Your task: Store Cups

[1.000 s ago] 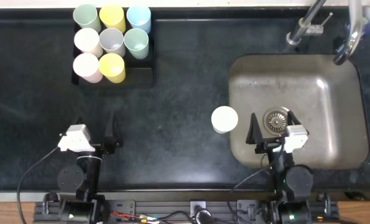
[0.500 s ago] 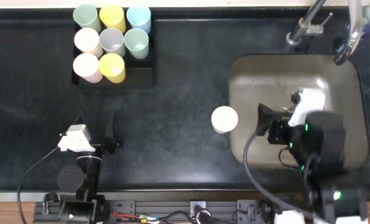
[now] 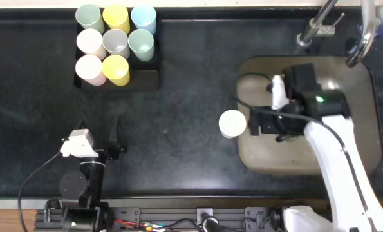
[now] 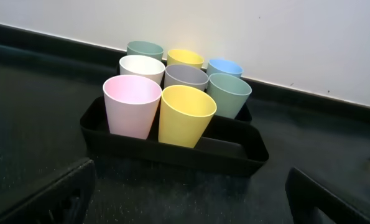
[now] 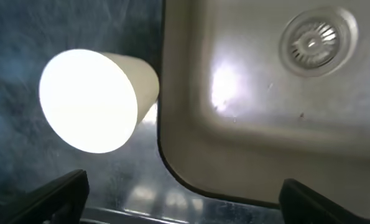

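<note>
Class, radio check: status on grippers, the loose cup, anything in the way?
Both open: left gripper facing tray, right gripper over sink edge by white cup. Cup stands on counter. Nothing between it and tray.

The right pincer (image 3: 252,122) has lifted and swung toward the white cup (image 3: 232,123).

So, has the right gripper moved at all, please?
Yes: in the top view the right gripper has swung left across the sink to its rim by the white cup.
</note>
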### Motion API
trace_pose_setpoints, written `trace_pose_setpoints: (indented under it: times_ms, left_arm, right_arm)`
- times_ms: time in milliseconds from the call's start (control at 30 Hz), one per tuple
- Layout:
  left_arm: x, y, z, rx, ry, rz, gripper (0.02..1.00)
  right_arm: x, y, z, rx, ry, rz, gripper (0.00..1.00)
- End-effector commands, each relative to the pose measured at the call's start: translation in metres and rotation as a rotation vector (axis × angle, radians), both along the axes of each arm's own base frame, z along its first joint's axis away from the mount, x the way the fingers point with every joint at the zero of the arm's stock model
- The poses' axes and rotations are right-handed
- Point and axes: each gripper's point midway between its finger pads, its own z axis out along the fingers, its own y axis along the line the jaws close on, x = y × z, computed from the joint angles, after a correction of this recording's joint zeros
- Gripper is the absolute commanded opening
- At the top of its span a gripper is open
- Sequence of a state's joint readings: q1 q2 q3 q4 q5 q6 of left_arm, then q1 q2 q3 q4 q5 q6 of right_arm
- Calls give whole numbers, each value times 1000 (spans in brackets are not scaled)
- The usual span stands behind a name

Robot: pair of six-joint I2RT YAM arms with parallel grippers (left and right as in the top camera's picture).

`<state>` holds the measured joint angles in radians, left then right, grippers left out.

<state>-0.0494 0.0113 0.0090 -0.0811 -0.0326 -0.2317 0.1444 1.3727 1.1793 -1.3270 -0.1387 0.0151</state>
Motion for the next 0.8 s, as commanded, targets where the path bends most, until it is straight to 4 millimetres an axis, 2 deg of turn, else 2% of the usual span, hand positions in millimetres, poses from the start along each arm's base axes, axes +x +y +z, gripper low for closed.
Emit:
trace_pose_setpoints:
  times_ms: [33, 167, 267, 333, 500, 600, 700, 800]
  left_arm:
    - [0, 1, 1, 14, -5, 0, 1000]
    - [0, 1, 1, 14, -5, 0, 1000]
    - [0, 1, 1, 14, -4, 0, 1000]
    - [0, 1, 1, 14, -5, 0, 1000]
    - [0, 1, 1, 14, -4, 0, 1000]
    - [0, 1, 1, 14, -5, 0, 1000]
    - [0, 1, 1, 14, -4, 0, 998]
    - [0, 1, 1, 14, -5, 0, 1000]
  right_arm:
    - [7, 20, -9, 18, 30, 80, 967]
    - [14, 26, -24, 8, 59, 98, 917]
    - [20, 27, -33, -1, 69, 101, 836]
    - [24, 28, -38, -1, 69, 102, 766]
    - [35, 35, -49, 2, 62, 106, 498]
    - [37, 41, -50, 11, 56, 115, 382]
    - [39, 44, -50, 14, 46, 109, 362]
    - [41, 49, -49, 29, 35, 111, 286]
